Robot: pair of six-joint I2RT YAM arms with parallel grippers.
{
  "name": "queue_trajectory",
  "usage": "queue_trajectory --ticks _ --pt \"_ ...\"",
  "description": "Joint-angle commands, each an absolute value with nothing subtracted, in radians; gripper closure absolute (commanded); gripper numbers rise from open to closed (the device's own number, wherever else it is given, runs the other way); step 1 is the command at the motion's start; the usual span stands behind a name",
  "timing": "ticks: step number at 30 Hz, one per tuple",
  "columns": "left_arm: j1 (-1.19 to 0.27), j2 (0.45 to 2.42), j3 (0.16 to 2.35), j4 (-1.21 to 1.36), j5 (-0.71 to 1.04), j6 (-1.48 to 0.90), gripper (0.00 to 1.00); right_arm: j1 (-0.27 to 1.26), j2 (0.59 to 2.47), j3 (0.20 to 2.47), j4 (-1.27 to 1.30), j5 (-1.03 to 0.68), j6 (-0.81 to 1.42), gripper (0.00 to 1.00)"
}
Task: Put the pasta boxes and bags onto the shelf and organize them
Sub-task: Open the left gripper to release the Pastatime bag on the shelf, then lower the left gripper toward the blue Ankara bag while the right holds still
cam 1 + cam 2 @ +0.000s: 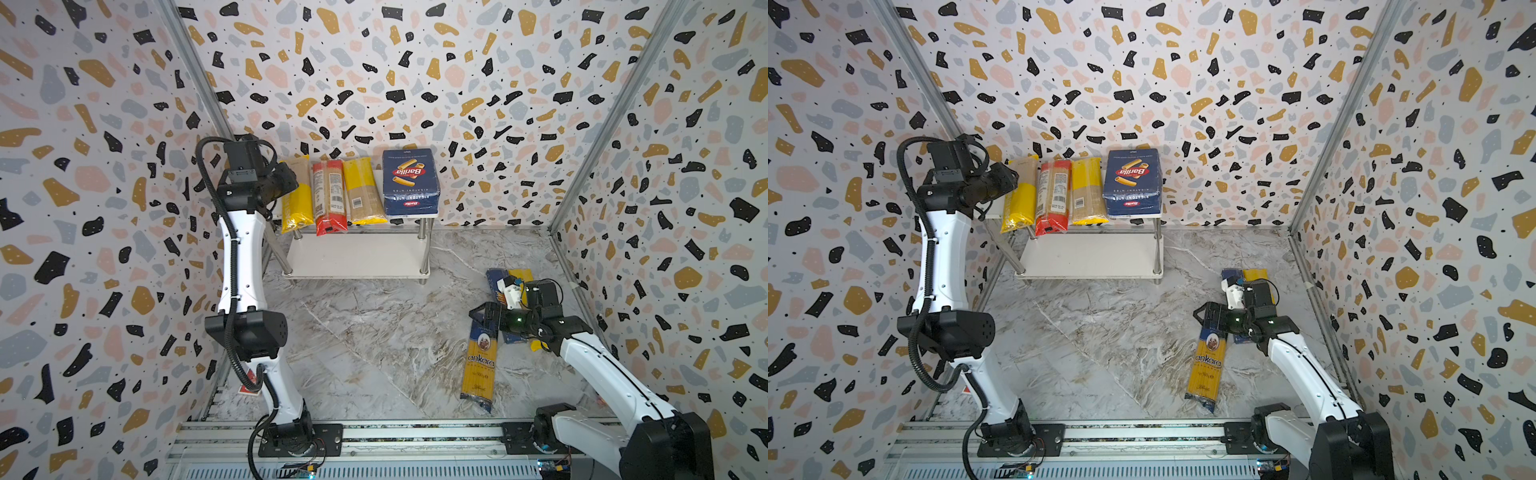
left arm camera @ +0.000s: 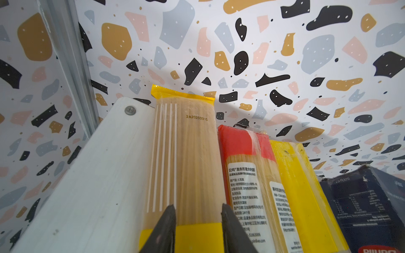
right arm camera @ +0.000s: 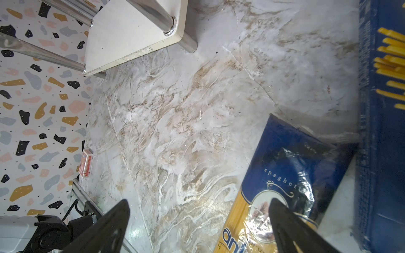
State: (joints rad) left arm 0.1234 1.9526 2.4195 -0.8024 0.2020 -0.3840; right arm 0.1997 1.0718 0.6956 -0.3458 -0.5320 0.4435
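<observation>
Left pincer (image 2: pixel 197 210): you see jaws parted over a yellow-ended bag (image 2: pixel 188 153) lying on the shelf (image 1: pixel 357 257) top board. Contact is unclear, and the fingers are cut off by the frame edge.
Right pincer (image 3: pixel 199 200): spread wide and empty over the ankara bag (image 1: pixel 480 361) on the counter (image 1: pixel 374 332).
Spaghetti box (image 3: pixel 385 131): mostly hidden under that arm in both top views.

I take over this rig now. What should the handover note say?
Left gripper: jaws apart astride the leftmost yellow-ended clear spaghetti bag, grip unclear.
Right gripper: open, empty, over the blue-and-yellow ankara bag.
Done: that bag, a red-ended bag, another yellow-ended bag, wide blue Barilla rigatoni box on the white two-tier shelf's top board.
To do: ankara bag, narrow blue Barilla spaghetti box and a partly hidden yellow bag, on the table.
</observation>
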Motion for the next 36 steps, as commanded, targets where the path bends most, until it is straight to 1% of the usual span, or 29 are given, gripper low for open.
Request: queue_trajectory --ticks 1,7,11,16,18,21,24,25,26,27,30,31,33,35,36 --pt "0.130 1.894 2.377 -0.790 0.219 -0.375 0.58 0.195 1.046 0.703 -0.342 -0.547 0.436 0.01" --pt "0.130 1.806 2.263 -0.767 0.227 -0.372 0.55 0.195 1.019 0.695 -0.343 -0.555 0.440 0.01" --pt "0.130 1.746 2.227 -0.774 0.222 -0.366 0.53 0.196 0.985 0.693 -0.350 -0.562 0.445 0.01" --pt "0.129 1.716 2.292 -0.851 0.180 -0.336 0.52 0.202 0.944 0.711 -0.400 -0.565 0.431 0.01" --pt "0.129 1.699 2.298 -0.868 0.190 -0.338 0.52 0.206 0.915 0.711 -0.407 -0.560 0.439 0.01" --pt "0.123 1.633 2.231 -0.858 0.211 -0.348 0.52 0.211 0.870 0.712 -0.421 -0.540 0.454 0.01" --pt "0.101 1.520 2.090 -0.819 0.202 -0.346 0.52 0.215 0.832 0.726 -0.451 -0.494 0.463 0.01" --pt "0.088 1.470 2.030 -0.798 0.200 -0.343 0.50 0.215 0.821 0.736 -0.466 -0.474 0.465 0.01" --pt "0.072 1.422 1.975 -0.781 0.195 -0.336 0.45 0.215 0.813 0.747 -0.479 -0.458 0.468 0.01" --pt "0.061 1.386 1.938 -0.776 0.188 -0.331 0.37 0.215 0.806 0.757 -0.492 -0.445 0.471 0.01" --pt "0.027 1.274 1.818 -0.758 0.195 -0.332 0.24 0.215 0.789 0.792 -0.525 -0.427 0.477 0.01" --pt "0.010 1.235 1.771 -0.748 0.209 -0.333 0.16 0.215 0.781 0.805 -0.535 -0.418 0.480 0.01" --pt "-0.028 1.170 1.676 -0.732 0.219 -0.336 0.11 0.215 0.772 0.825 -0.559 -0.398 0.485 0.01" --pt "-0.099 1.103 1.568 -0.718 0.183 -0.327 0.01 0.215 0.762 0.837 -0.583 -0.375 0.485 0.01" --pt "-0.137 1.074 1.523 -0.718 0.157 -0.324 0.00 0.215 0.756 0.837 -0.588 -0.365 0.486 0.01"
